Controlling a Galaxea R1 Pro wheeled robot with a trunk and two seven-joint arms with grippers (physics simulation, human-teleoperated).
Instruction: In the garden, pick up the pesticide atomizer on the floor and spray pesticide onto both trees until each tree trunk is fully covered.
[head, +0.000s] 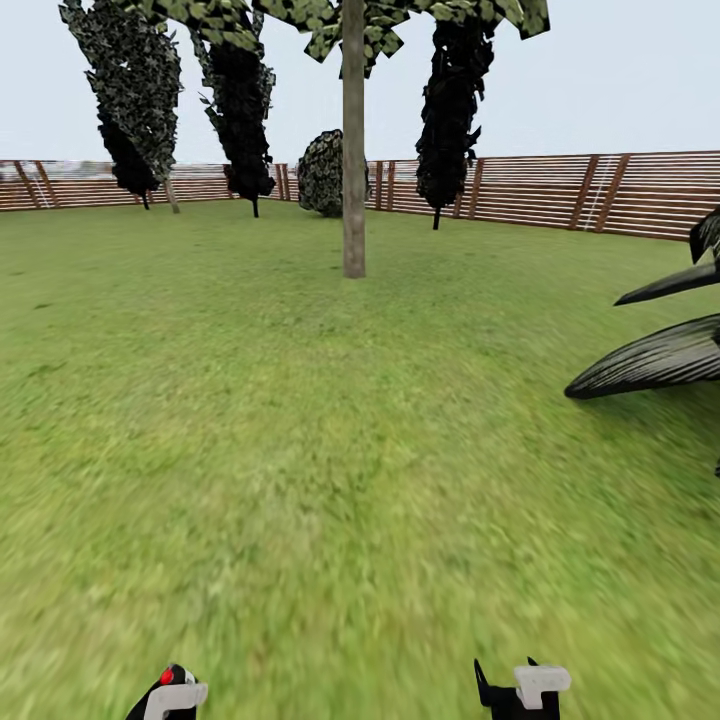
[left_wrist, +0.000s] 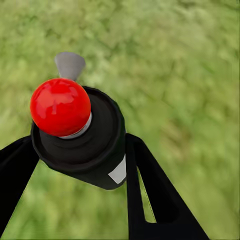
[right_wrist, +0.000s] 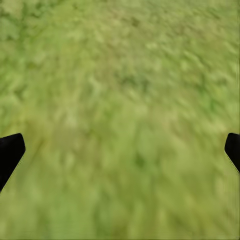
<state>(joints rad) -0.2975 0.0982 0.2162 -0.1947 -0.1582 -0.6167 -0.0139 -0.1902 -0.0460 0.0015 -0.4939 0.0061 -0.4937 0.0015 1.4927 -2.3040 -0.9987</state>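
The pesticide atomizer (left_wrist: 95, 145) is a dark bottle with a red ball on top and a white label. My left gripper (left_wrist: 80, 165) is shut on it, one black finger on each side of its body. In the head view the atomizer's red top (head: 167, 676) peeks up at the bottom left, inside the left gripper (head: 175, 698). At the bottom edge my right gripper (head: 525, 690) is open, and in its wrist view the right gripper (right_wrist: 120, 152) has only grass between its fingertips. A tree with a straight bare grey-brown tree trunk (head: 353, 150) stands far ahead on the garden lawn (head: 330, 450).
A brown slatted fence (head: 560, 190) runs along the back of the lawn. Dark columnar trees (head: 240, 110) and a round bush (head: 322, 172) stand near it. Black palm fronds (head: 660, 355) reach in from the right edge.
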